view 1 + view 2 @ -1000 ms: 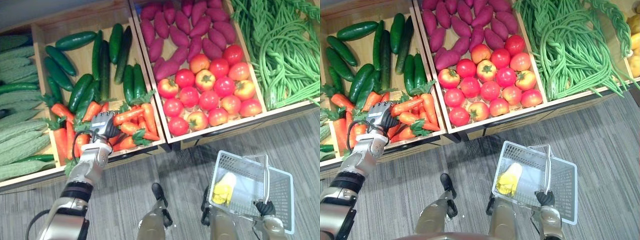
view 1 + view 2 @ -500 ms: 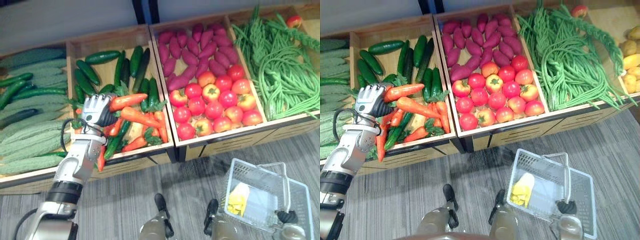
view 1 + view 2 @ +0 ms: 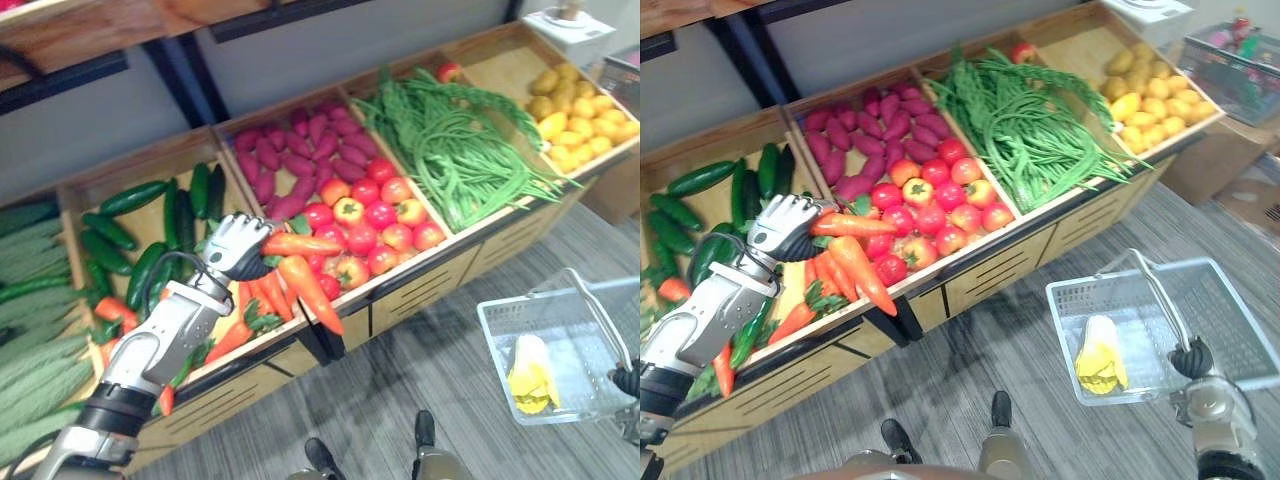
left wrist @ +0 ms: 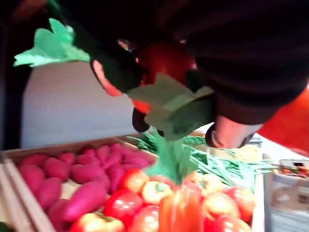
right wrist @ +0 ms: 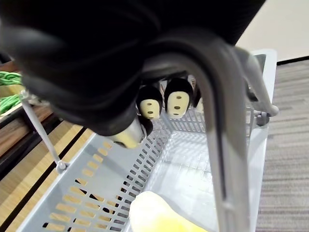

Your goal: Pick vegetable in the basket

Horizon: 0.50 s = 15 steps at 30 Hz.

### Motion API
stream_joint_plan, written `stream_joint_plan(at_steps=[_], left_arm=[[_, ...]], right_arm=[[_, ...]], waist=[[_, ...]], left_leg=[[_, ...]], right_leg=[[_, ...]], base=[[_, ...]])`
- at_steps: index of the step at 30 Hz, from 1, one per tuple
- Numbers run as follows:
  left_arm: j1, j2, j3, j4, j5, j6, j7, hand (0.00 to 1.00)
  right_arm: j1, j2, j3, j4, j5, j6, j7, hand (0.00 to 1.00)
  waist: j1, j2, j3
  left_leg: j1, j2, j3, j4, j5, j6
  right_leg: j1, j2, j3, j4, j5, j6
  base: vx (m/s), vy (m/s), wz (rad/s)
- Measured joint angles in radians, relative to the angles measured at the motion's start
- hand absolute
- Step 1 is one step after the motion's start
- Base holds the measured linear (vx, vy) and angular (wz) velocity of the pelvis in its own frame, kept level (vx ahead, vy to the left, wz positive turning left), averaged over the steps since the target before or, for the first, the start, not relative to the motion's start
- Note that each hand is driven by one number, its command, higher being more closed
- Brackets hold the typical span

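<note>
My left hand (image 3: 236,246) is shut on two orange carrots (image 3: 300,268) by their green tops, lifted above the front of the carrot and tomato bins. The carrots (image 3: 853,250) stick out to the right of the fist, one level and one drooping. In the left wrist view the leafy carrot tops (image 4: 169,108) show under the curled fingers. My right hand (image 3: 1193,358) is shut on the handle of a white plastic basket (image 3: 1240,330) hanging at the lower right over the floor. A yellow vegetable (image 3: 1098,356) lies inside the basket (image 5: 183,164).
A wooden stall holds bins of cucumbers (image 3: 150,215), loose carrots (image 3: 240,320), purple sweet potatoes (image 3: 290,165), tomatoes (image 3: 370,215), long green beans (image 3: 450,140) and yellow potatoes (image 3: 570,105). Grey striped floor (image 3: 400,400) lies in front of it.
My left hand has carried the carrots up and to the right, clear of the carrot bin. The camera has swung right, so the basket sits further right and the potato bin has come into sight.
</note>
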Motion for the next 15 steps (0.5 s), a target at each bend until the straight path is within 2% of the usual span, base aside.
stream_joint_plan(at_steps=[8,12,15], left_arm=[[-0.027,0.015,-0.135,-0.069,-0.042,-0.042,-0.035,1.0],[-0.07,0.012,-0.231,-0.075,-0.076,-0.05,-0.057,1.0],[-0.115,0.003,-0.279,-0.088,-0.082,-0.063,-0.075,1.0]], right_arm=[[0.029,-0.101,0.16,-0.157,-0.026,-0.046,0.07,1.0],[0.04,-0.113,0.23,-0.267,-0.033,-0.095,0.091,1.0],[0.046,-0.114,0.268,-0.322,-0.033,-0.097,0.103,1.0]], waist=[[-0.02,-0.01,-0.005],[-0.023,-0.015,-0.009],[-0.022,-0.024,-0.012]], left_leg=[[0.057,-0.002,0.091,0.0,-0.025,-0.015],[0.086,0.0,0.146,0.001,-0.042,-0.027],[0.101,0.004,0.175,0.001,-0.047,-0.034]], right_leg=[[0.008,0.017,0.087,-0.012,0.012,0.008],[0.007,0.024,0.127,-0.011,0.013,0.01],[0.006,0.033,0.144,-0.008,0.013,0.009]], base=[[0.01,-0.022,-0.36],[0.0,-0.015,-0.36],[0.01,-0.016,-0.24]])
